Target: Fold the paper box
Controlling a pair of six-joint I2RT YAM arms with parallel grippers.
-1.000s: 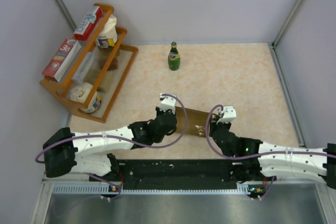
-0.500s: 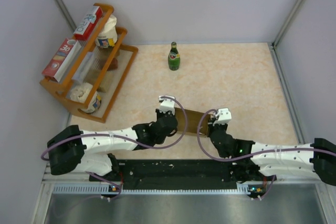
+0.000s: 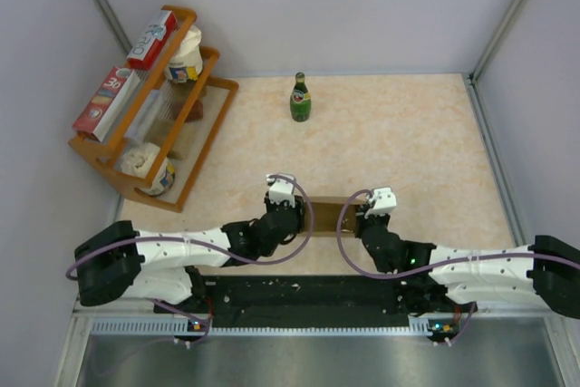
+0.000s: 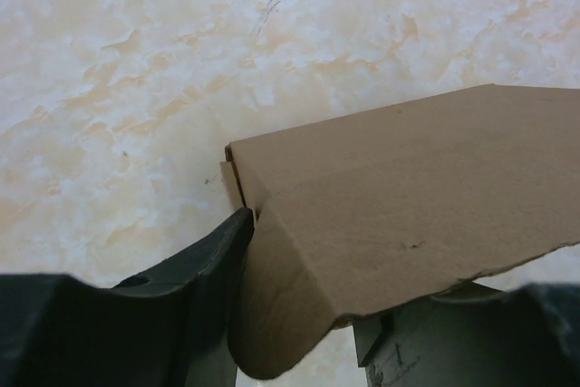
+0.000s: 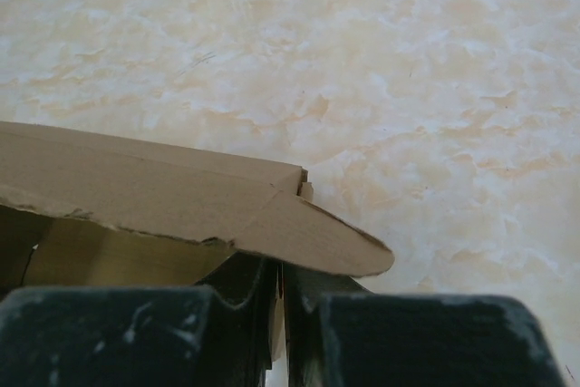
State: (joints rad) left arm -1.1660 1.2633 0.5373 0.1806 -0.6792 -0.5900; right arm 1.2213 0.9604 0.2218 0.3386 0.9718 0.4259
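The paper box is plain brown cardboard, partly folded, held between my two grippers near the table's front. In the left wrist view its left end has a rounded flap hanging between the fingers of my left gripper. That gripper is open: one finger touches the flap and there is a gap to the other. My left gripper sits at the box's left end. My right gripper is shut on a thin wall of the box, under a rounded flap. It sits at the right end.
A green bottle stands at the back of the table. A wooden rack with red-and-white boxes and jars leans at the back left. Grey walls enclose the table, and a black rail runs along the front edge.
My left gripper's jaws have parted from shut to open around the flap. Both arms and the box have come down slightly.
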